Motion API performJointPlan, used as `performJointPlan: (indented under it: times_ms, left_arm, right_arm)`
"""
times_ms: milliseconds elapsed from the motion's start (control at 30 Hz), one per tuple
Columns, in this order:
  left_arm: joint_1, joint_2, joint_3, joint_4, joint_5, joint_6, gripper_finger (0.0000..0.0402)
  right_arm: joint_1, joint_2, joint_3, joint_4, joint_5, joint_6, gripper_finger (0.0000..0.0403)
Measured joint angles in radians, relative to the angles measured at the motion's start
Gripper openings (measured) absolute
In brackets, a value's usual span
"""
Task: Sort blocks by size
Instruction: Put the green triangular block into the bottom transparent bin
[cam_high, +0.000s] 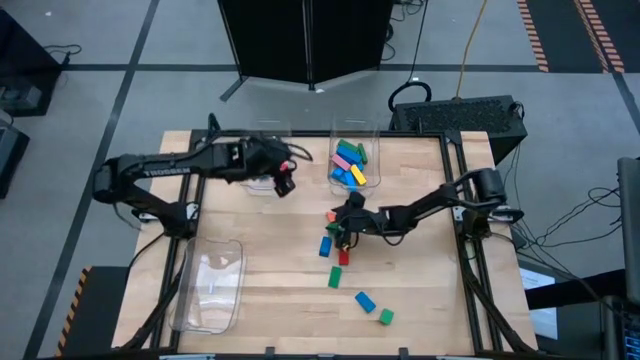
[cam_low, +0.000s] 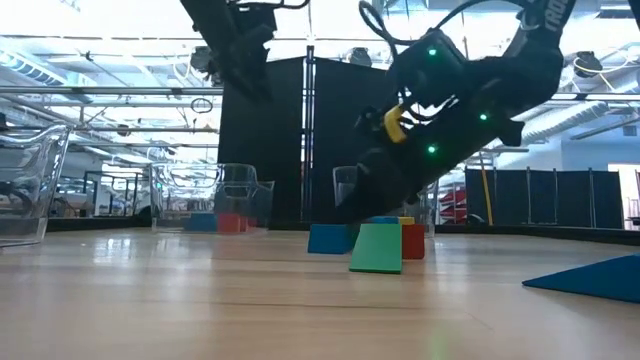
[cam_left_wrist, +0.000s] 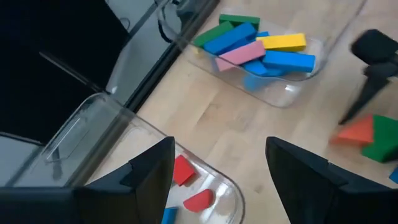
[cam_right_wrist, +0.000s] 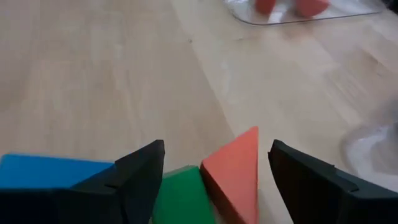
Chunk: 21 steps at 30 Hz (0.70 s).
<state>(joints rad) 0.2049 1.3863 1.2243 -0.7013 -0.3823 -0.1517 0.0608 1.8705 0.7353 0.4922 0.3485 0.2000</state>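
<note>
My right gripper (cam_high: 341, 222) (cam_right_wrist: 217, 146) is low over the table's middle and open. An orange-red block (cam_right_wrist: 235, 174) and a green block (cam_right_wrist: 180, 196) lie between its fingers, and a blue block (cam_right_wrist: 43, 177) lies just outside one finger. My left gripper (cam_high: 287, 183) (cam_left_wrist: 217, 146) hangs open and holds nothing. It is above the near rim of a clear bin (cam_left_wrist: 214, 180) that holds small red blocks (cam_left_wrist: 199, 200). Long blue, pink, yellow and green blocks (cam_left_wrist: 261, 50) fill another clear bin (cam_high: 372, 150) at the far middle.
Loose blocks lie on the table nearer the front: blue (cam_high: 325, 246), red (cam_high: 343, 258), green (cam_high: 335, 278), blue (cam_high: 365, 300), green (cam_high: 385, 317). A third clear bin (cam_high: 210, 285) stands at the near left. Bare wood lies between it and the loose blocks.
</note>
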Motion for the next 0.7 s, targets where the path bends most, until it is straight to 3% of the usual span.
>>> performJointPlan:
  times_ms: [233,433,700]
  left_arm:
    - [-0.109,0.0,0.0,-0.028,-0.103,-0.052,0.0253]
    - [-0.167,0.0,-0.001,-0.073,-0.133,-0.127,0.0253]
    - [-0.253,0.0,-0.001,-0.075,-0.171,-0.159,0.0253]
  right_arm:
    - [0.0,-0.009,0.027,-0.099,0.016,0.02,0.0268]
    - [0.033,-0.037,0.027,-0.217,-0.077,0.099,0.0239]
    - [0.134,-0.216,0.021,-0.344,-0.097,0.015,0.0233]
